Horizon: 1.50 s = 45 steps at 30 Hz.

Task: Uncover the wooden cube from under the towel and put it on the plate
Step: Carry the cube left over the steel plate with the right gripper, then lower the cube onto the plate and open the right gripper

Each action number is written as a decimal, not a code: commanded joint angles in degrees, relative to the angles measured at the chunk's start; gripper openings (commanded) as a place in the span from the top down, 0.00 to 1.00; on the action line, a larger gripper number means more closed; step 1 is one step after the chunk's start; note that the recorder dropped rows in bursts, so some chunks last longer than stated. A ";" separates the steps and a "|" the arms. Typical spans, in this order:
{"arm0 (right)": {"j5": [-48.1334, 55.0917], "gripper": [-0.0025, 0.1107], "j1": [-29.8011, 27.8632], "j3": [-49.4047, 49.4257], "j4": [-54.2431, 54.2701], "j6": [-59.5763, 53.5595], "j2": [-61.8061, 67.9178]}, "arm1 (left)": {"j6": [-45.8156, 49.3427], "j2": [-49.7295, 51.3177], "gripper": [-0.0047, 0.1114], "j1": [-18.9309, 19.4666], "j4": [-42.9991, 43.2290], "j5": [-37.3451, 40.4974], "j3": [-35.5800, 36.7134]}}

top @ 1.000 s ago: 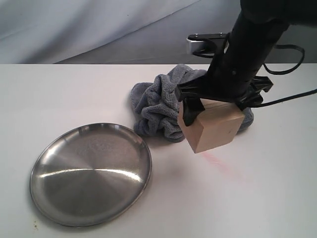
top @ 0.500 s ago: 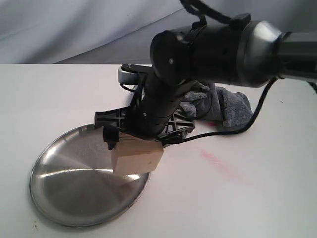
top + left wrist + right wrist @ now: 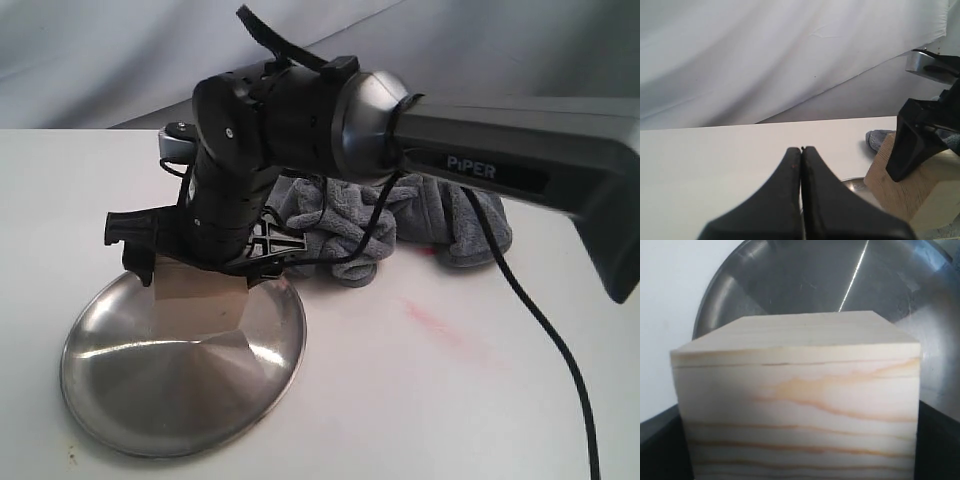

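Exterior view put the wooden cube (image 3: 200, 297) over the far part of the plate (image 3: 150, 400), at the left of the scene; whether it touched the metal could not be told. Its pale tan faces carried darker orange grain lines running across, clearest in the right wrist view. The right fingers (image 3: 140, 262) pinched it from two opposite sides. White letters on the right arm (image 3: 500, 170) read "PiPER". The plate was round, brushed silver, and mirrored the cube. Farther back and to the right, the grey-blue towel (image 3: 430, 215) lay bunched on the white desk (image 3: 450, 400). The left fingers (image 3: 785, 200) were pressed together, well away from the cube.
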 commanded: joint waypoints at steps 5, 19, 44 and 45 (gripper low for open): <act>4.78 0.98 0.90 -1.97 -9.91 5.83 -0.20 | -0.14 -0.24 0.96 -0.28 -0.10 -0.18 0.25; 4.78 0.77 1.05 -1.97 -5.72 0.53 1.07 | -0.14 -0.24 0.96 -0.28 -0.10 -0.18 0.25; 5.16 0.17 1.05 -1.97 -1.62 -0.29 2.92 | -0.14 -0.24 0.96 -0.28 -0.10 -0.18 0.25; 5.35 0.17 1.05 -1.97 -1.62 -0.29 2.81 | -0.14 -0.24 0.96 -0.28 -0.10 -0.18 0.25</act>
